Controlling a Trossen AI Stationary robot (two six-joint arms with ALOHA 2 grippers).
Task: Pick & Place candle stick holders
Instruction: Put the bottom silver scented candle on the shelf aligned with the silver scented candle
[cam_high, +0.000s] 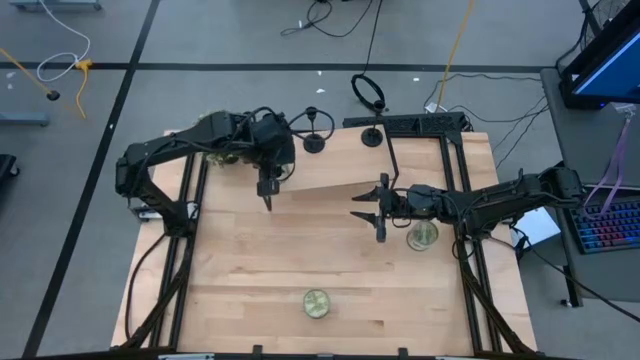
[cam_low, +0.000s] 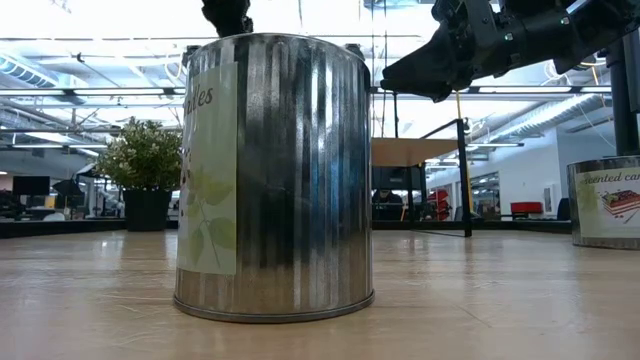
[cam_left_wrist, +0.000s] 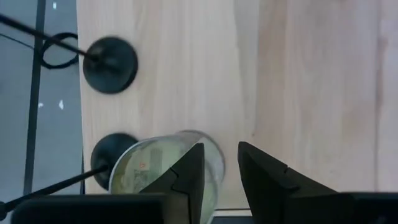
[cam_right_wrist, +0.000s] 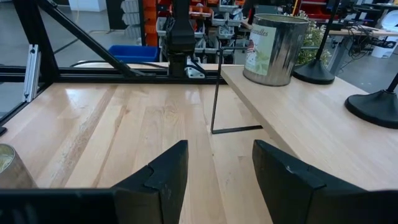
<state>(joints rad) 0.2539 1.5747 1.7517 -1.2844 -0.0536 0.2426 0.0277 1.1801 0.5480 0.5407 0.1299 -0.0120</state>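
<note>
Two black candle stick holders stand on their round disc bases (cam_high: 313, 143) (cam_high: 372, 137) at the far edge of a raised wooden board (cam_high: 420, 160). Their bases also show in the left wrist view (cam_left_wrist: 111, 64) (cam_left_wrist: 107, 155) and in the right wrist view (cam_right_wrist: 314, 76) (cam_right_wrist: 376, 106). A third holder does not show. My left gripper (cam_high: 267, 200) (cam_left_wrist: 221, 168) is open and empty, pointing down over the table's far left part. My right gripper (cam_high: 355, 206) (cam_right_wrist: 221, 168) is open and empty, held level near the table's middle, right of centre, pointing toward the table's left.
A candle tin (cam_high: 225, 150) (cam_right_wrist: 273, 50) stands under the left arm beside the holders. A second tin (cam_high: 422, 236) stands under the right arm and a third (cam_high: 317, 303) (cam_low: 270, 180) stands near the front edge. A thin black rod (cam_right_wrist: 216, 106) stands at the board's edge.
</note>
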